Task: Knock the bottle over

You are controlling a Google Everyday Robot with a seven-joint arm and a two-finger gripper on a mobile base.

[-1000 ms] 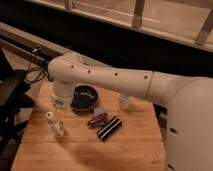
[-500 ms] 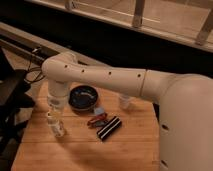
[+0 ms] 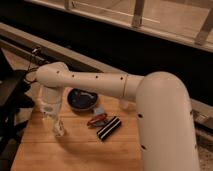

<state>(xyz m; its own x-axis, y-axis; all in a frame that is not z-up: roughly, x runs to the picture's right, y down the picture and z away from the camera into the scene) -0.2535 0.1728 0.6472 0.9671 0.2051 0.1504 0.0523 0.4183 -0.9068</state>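
- Where the wooden table [image 3: 75, 155] came closest, its top was bare brown boards.
- A bit farther back, on the left side of the table, stood the bottle [image 3: 59, 130]. It was small and clear, and it looked upright.
- The gripper [image 3: 53, 114] hung right over the bottle and hid its top. I could not tell if the gripper was spread or pressed together, or if it touched the bottle.
- To the right of the bottle lay a black bar with white stripes [image 3: 109, 128], and a red thing [image 3: 96, 120] lay just beside it.
- Behind those sat a dark bowl [image 3: 82, 99].
- A clear cup [image 3: 123, 104] peeked out behind the big white arm [image 3: 100, 82], which reached from the right across to the left.
- Far at the back ran a long dark ledge [image 3: 125, 47] with pale rail posts [image 3: 138, 14] above it.
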